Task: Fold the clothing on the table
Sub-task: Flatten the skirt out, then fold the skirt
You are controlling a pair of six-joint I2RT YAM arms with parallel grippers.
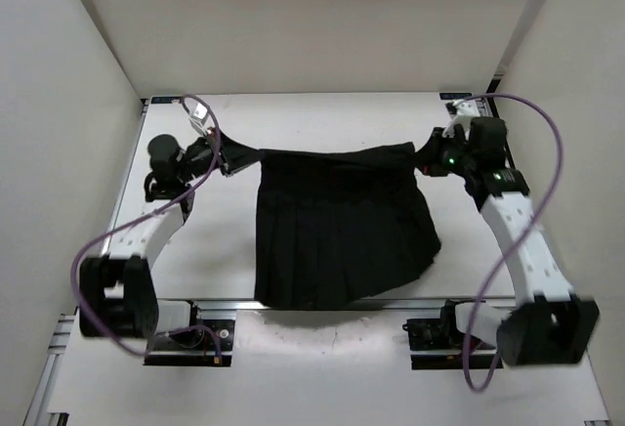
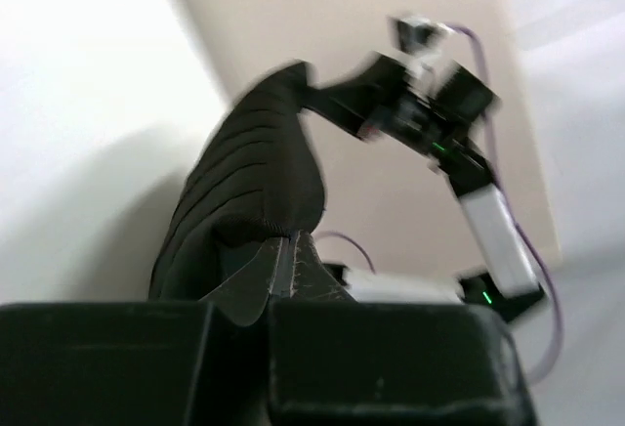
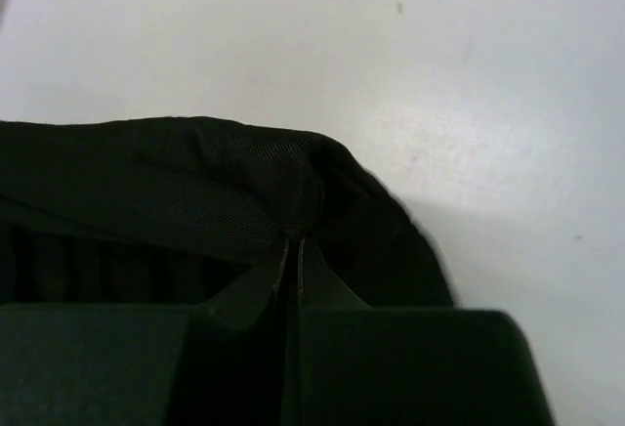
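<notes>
Grips the black pleated skirt point(image 1: 337, 226) by its two waistband corners, left gripper point(image 1: 229, 158) and right gripper point(image 1: 430, 158) both clamped shut on the cloth. Stretches the waistband left to right above the mid white table point(image 1: 195, 250), pleats fanning down toward the near aluminium rail point(image 1: 227, 302). Soft, matte fabric over a smooth tabletop, boxed by plain white walls point(image 1: 293, 16).

surface: white table point(image 1: 332, 118) | held over it: black pleated clothing point(image 1: 337, 235), mid-table
</notes>
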